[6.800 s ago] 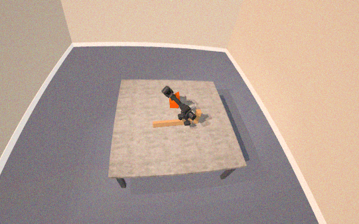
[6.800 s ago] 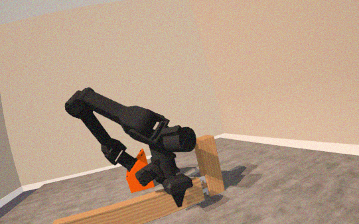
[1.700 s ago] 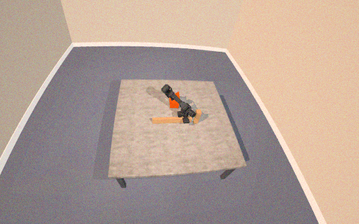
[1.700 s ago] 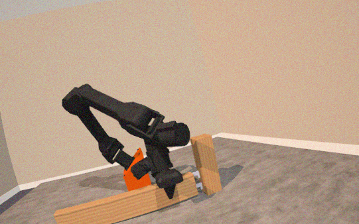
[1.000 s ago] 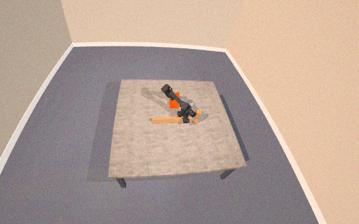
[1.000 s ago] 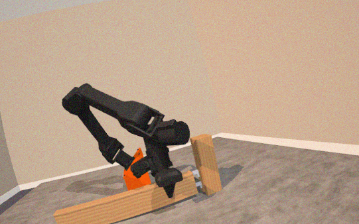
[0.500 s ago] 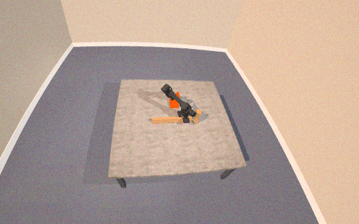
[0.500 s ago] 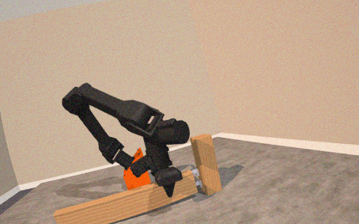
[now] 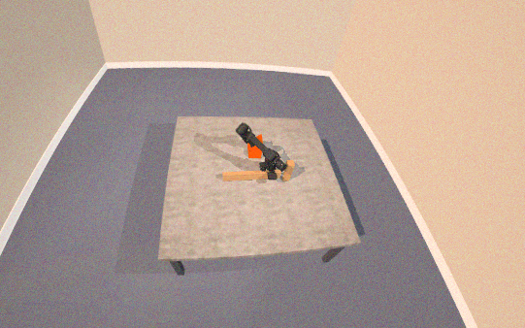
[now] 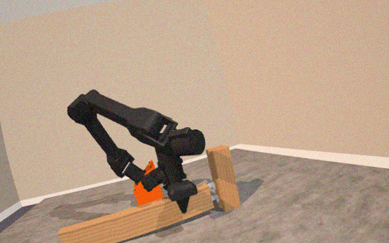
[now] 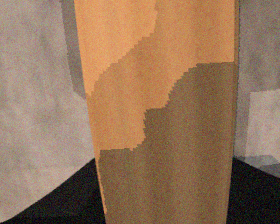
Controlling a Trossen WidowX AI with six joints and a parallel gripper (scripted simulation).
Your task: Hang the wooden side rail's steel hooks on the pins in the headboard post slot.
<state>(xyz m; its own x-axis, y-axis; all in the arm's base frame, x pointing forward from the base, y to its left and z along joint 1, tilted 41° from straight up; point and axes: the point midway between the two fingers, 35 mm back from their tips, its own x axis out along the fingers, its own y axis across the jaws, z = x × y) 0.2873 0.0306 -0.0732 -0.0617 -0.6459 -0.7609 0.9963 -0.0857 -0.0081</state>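
Observation:
The wooden side rail is tilted: its far end rests on the table and its hook end is raised next to the headboard post. The post stands upright, leaning slightly. My gripper is shut on the rail near its hook end. The steel hooks show as small grey pieces between the rail's end and the post. I cannot tell whether they sit on the pins. In the wrist view the rail fills the middle, with the dark fingers low at both sides.
The grey table carries everything. The arm's orange base stands behind the rail. The arm's elbow rises up to the left.

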